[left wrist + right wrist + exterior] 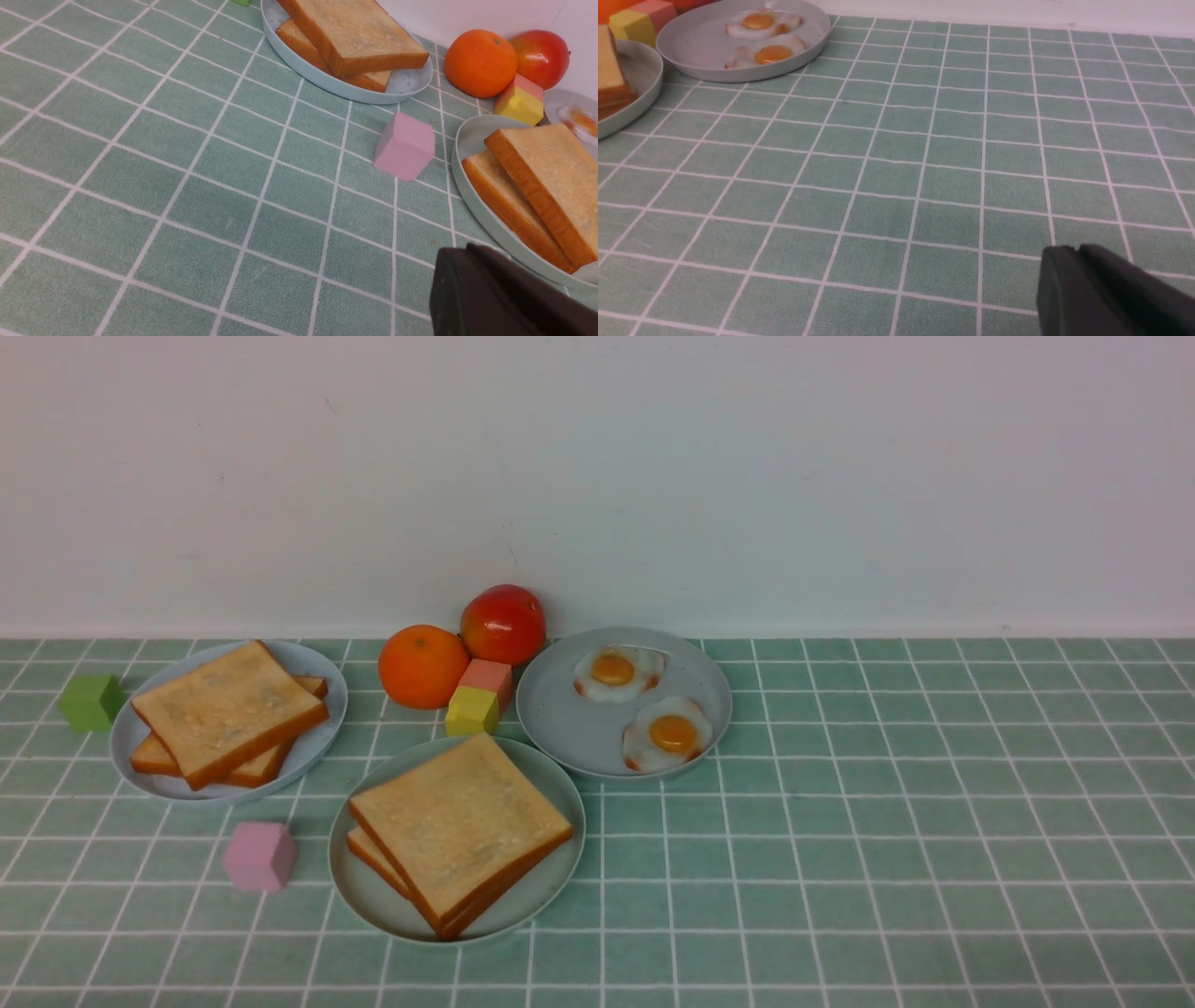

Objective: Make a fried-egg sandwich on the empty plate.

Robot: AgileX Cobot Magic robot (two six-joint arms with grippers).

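Note:
The pale mint-green plate point(373, 896) stands front and centre with two toast slices stacked on it as a sandwich point(457, 826). In the left wrist view no egg white peeks out under the upper slice point(546, 186). Neither gripper shows in the front view. My left gripper point(460, 252) hangs just outside the plate's rim point(467, 196), fingers pressed together and empty. My right gripper point(1069, 249) is over bare tablecloth well to the right of the plates, fingers together and holding nothing.
A grey-blue plate point(569, 728) behind holds two fried eggs point(618, 672) point(667, 735). Another plate point(322, 709) at the left carries a toast pile point(229, 709). An orange point(423, 665), a red fruit point(503, 623), yellow point(471, 711) and salmon point(487, 679) blocks, a green cube point(91, 701) and a pink cube point(260, 856) lie around.

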